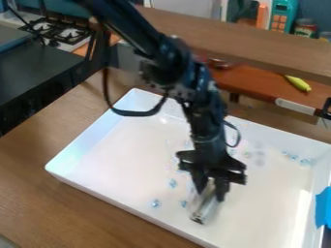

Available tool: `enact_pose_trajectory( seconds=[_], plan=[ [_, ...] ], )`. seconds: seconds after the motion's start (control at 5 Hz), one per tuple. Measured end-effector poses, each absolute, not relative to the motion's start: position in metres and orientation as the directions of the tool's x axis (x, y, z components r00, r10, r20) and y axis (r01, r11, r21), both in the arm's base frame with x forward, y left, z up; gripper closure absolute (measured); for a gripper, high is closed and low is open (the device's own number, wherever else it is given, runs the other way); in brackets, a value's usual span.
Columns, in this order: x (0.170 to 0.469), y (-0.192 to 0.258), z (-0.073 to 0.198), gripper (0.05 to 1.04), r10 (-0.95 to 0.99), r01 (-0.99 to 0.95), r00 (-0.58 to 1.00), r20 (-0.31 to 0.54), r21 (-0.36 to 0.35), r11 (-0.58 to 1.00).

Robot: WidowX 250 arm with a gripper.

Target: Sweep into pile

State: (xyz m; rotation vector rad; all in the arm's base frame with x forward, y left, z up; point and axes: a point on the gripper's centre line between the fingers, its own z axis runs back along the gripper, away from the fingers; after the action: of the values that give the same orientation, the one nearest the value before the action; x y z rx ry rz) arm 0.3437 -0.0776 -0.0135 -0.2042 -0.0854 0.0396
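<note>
End effector (211, 193) over the lower right-centre of a white tray (97, 138), pointing down, low to the tray's floor. Closed on a slim, silvery tool (205, 209): one finger to each side of its upper part. Tool slants down toward the near side of the tray, its lower end dark-tipped. Whether that end touches the floor, cannot tell.

Small clear-bluish pieces (173, 183) scattered, not in one heap. One near the tray's near wall, left of the tool; another just beside the tool, on its left; a few more up along the arm's left side. Separate loose cluster (294, 157) over by the right wall, well apart from the tool. Fainter spots just right of the arm; too blurred to name.

Arm (169, 63) comes in from the top, left of centre, and slants down over the tray's far wall; black cable (139, 114) loops off it.

Tray sits on a brown wood table (38, 145). Blue patch (323, 208) on the tray's right side.

Beyond: wooden beam (246, 36) crossing the upper right; yellow-green object (298, 83) on a reddish-brown surface (255, 80); stove burners (61, 31) upper left; teal keypad object (282, 15) at the top right, an orange item (262, 15) beside it.
</note>
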Motion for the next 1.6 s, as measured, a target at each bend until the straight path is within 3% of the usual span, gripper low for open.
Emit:
enact_pose_trajectory(
  seconds=[0.2,0.4,0.8,1.0,1.4,1.6],
  plan=[
    [0.331,-0.048,-0.011,0.703,0.087,-0.068,0.992,0.09,-0.194,0.979],
    [0.325,-0.023,-0.018,0.704,0.105,-0.089,0.987,0.12,-0.134,0.987],
    [0.33,0.009,-0.02,0.704,0.083,-0.092,0.963,0.257,0.02,0.996],
    [0.326,0.038,-0.018,0.704,0.088,-0.118,0.963,0.256,0.103,0.988],
    [0.301,0.077,0.0,0.704,0.109,-0.137,0.987,0.12,0.263,0.955],
    [0.302,0.053,0.012,0.704,0.067,-0.096,0.986,0.155,0.192,0.977]
  ],
)
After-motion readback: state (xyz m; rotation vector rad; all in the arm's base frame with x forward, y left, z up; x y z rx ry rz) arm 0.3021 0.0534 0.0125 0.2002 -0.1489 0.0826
